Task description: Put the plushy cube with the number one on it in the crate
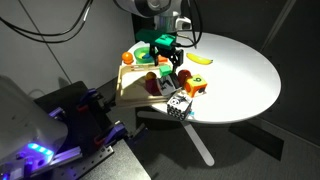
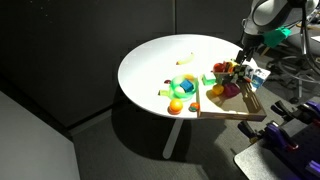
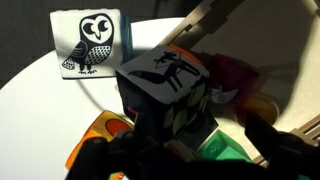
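On the round white table, the shallow light wooden crate sits at the near edge, holding only a few small colourful toys. Above it hangs the black gripper; its jaws are open. Close under the wrist camera sits a black-and-white plush cube with an orange edge; any number on it is unreadable. Beside it lies a white cube bearing an owl drawing. A yellow banana lies apart on the tabletop, and a round green bowl stands near the crate.
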Motion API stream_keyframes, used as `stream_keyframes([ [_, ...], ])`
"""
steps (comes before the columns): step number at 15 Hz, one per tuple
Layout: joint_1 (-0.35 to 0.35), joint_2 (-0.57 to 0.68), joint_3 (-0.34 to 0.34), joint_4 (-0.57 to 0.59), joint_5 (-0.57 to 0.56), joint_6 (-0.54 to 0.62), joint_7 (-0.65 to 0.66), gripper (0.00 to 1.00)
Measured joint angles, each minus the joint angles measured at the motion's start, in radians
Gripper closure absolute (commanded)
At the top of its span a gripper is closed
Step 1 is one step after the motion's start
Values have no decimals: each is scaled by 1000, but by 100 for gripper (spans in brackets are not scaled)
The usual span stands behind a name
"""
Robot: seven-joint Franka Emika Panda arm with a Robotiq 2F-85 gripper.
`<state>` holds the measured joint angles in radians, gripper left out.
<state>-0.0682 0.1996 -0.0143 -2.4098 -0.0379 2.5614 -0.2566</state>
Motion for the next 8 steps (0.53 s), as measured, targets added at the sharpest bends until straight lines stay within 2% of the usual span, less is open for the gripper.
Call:
stream_keyframes([
  [5,0,-54,20,-33,84,2,0,0],
  [8,2,-95,24,-62,96,2,0,0],
])
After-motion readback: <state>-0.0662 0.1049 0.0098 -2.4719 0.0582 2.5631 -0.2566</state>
